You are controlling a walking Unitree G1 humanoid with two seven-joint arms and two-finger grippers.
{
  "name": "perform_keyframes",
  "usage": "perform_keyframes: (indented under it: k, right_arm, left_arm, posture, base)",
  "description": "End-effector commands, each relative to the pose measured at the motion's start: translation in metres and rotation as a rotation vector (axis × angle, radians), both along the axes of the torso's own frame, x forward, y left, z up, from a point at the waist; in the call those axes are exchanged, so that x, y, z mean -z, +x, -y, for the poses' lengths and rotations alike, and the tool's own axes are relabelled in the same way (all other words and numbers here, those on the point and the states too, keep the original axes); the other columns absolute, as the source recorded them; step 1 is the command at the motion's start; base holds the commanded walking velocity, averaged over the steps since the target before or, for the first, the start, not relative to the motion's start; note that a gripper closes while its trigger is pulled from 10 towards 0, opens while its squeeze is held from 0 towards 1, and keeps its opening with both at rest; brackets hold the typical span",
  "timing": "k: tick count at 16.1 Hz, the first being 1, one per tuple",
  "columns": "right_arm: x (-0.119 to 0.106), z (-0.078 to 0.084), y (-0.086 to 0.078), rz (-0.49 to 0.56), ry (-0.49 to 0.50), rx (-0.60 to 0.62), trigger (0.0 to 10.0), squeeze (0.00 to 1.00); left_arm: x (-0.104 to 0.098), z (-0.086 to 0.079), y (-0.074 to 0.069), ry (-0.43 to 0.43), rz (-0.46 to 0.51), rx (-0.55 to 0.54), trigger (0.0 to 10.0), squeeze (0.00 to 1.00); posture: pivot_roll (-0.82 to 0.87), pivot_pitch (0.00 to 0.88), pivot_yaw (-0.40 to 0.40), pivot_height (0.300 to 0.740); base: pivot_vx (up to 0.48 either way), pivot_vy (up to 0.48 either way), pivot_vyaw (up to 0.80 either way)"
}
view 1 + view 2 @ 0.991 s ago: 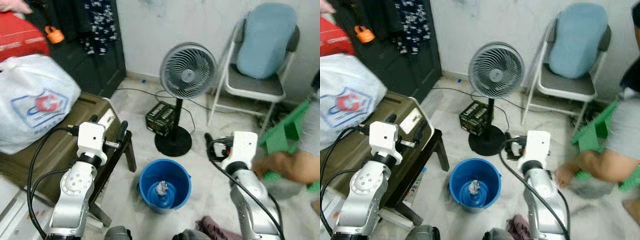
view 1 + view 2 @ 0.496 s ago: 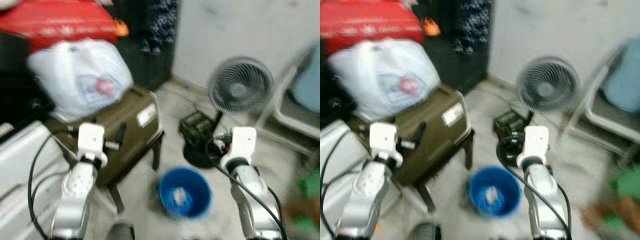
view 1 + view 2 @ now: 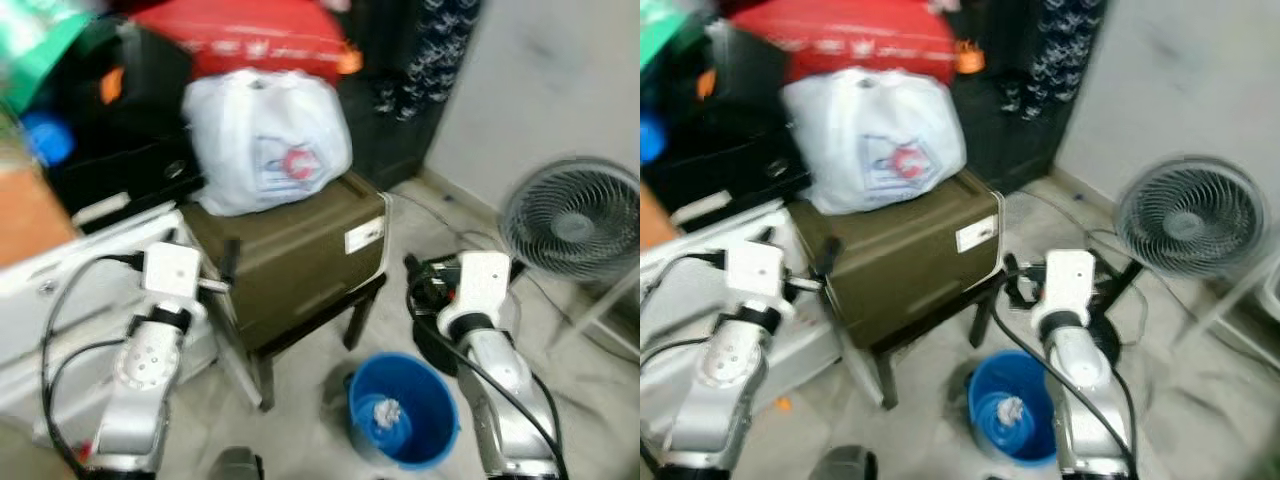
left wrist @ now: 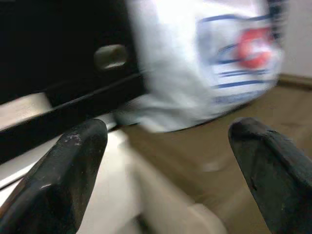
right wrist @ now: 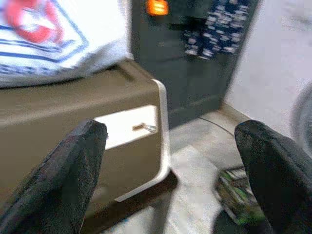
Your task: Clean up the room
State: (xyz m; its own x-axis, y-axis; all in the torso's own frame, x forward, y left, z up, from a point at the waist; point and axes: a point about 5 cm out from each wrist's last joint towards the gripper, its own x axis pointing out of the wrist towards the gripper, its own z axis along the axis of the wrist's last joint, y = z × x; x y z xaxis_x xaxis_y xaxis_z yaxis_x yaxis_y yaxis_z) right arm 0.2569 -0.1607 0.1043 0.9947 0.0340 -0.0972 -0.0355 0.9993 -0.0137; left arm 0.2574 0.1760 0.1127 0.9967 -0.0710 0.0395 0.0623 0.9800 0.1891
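A round blue plastic bucket [image 3: 403,420] holding crumpled paper stands on the pale tiled floor [image 3: 300,430] beside an olive-brown box [image 3: 290,255]; left gripper [image 4: 165,170] and right gripper [image 5: 168,170] hover wide open, empty

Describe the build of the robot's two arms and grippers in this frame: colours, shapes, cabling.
Both arms are jointed silver metal, each topped by a boxy white wrist module with black cables looping off it. The left gripper and right gripper each have two long, rounded matte-black fingers. The right wrist also shows a small red detail.
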Motion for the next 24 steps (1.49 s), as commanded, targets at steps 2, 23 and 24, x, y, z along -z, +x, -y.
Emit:
perform_keyframes:
  k: [2,23,24]
  right_arm:
    - [-0.004,0.002,0.001,0.017,-0.01,0.005,10.0,0.0]
    - [-0.001,0.027,-0.017,-0.021,-0.036,0.033,10.0,0.0]
    - [-0.001,0.026,-0.016,-0.02,-0.036,0.031,10.0,0.0]
  left_arm:
    - [0.0,0.003,-0.002,0.019,-0.01,-0.02,10.0,0.0]
    - [-0.004,-0.019,-0.017,0.093,-0.005,-0.069,10.0,0.0]
    - [-0.004,-0.019,-0.017,0.093,-0.006,-0.069,10.0,0.0]
  posture:
    - [-0.05,0.003,-0.062,0.74]
    - [-0.03,0.0,-0.054,0.74]
    - [-0.02,0.0,-0.054,0.74]
  base:
    - [0.0,0.0,0.8]
    - [0.0,0.0,0.8]
    - [0.0,0.0,0.8]
